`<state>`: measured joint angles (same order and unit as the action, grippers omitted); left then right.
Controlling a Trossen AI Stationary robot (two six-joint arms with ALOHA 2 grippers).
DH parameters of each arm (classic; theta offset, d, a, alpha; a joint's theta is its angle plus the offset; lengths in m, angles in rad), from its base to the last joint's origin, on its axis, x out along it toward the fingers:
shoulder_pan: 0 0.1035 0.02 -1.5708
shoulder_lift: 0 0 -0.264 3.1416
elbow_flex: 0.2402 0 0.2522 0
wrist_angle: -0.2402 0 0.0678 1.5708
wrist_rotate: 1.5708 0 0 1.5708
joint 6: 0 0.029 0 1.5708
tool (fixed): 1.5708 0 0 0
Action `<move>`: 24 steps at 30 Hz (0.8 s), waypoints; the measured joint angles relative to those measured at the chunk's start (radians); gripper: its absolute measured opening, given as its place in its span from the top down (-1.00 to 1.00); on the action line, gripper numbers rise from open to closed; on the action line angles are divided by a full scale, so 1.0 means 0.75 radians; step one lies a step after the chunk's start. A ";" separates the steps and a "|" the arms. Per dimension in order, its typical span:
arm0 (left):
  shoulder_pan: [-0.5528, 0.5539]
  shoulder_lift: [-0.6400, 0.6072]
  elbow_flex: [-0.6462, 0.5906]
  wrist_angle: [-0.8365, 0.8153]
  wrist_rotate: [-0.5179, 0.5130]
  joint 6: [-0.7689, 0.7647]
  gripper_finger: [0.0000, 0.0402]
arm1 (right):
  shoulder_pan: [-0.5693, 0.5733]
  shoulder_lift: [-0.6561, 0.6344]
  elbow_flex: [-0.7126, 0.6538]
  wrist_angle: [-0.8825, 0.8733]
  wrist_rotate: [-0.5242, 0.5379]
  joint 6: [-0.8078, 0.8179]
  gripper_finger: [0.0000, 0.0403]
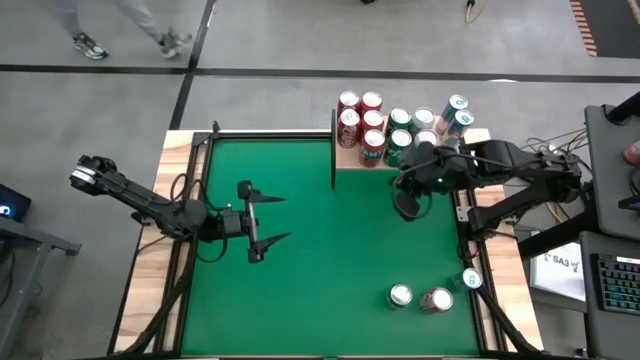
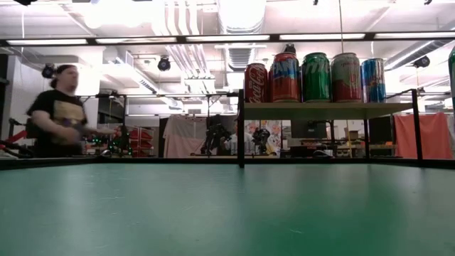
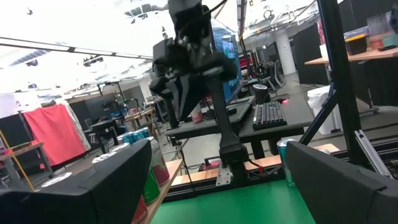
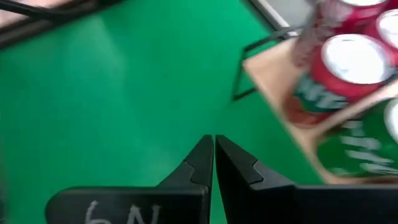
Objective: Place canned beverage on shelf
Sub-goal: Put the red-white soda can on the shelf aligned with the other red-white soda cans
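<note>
The shelf [image 1: 352, 158] is a small light-wood board on thin black posts at the table's far edge. It also shows in the low view [image 2: 327, 110]. Several red, green and blue cans [image 1: 373, 122] stand upright on it, and they show in the low view [image 2: 316, 77] too. My right gripper [image 1: 406, 200] is shut and empty. It hangs over the green table just near of the shelf and points down [image 4: 213, 142]. My left gripper [image 1: 272, 220] is open and empty over the table's left half, its fingers pointing toward the right edge.
Three more cans [image 1: 400, 295] [image 1: 437, 299] [image 1: 471, 279] are at the table's near right corner. A black post [image 1: 333, 150] stands at the shelf's left end. A person [image 2: 60, 110] stands beyond the table's far side. The green felt [image 1: 320, 270] lies between the arms.
</note>
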<state>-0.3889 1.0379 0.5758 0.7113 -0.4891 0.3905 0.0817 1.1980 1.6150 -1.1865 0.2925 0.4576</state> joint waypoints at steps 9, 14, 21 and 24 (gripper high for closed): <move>0.000 0.008 -0.001 0.008 0.000 -0.029 -0.77 | 0.080 0.050 0.001 0.099 -0.188 0.164 0.95; 0.000 0.008 0.000 0.010 0.000 -0.044 -0.77 | 0.101 0.133 0.001 0.083 -0.354 0.198 0.95; 0.000 0.008 0.008 0.010 0.001 -0.045 -0.77 | 0.108 0.264 0.001 -0.053 -0.545 0.434 0.95; 0.000 0.008 0.008 0.009 0.001 -0.045 -0.77 | 0.135 0.319 0.001 -0.136 -0.577 0.549 0.95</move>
<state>-0.3889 1.0435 0.5819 0.7182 -0.4885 0.3569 0.1826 1.4370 1.6161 -1.2883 -0.1402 0.8693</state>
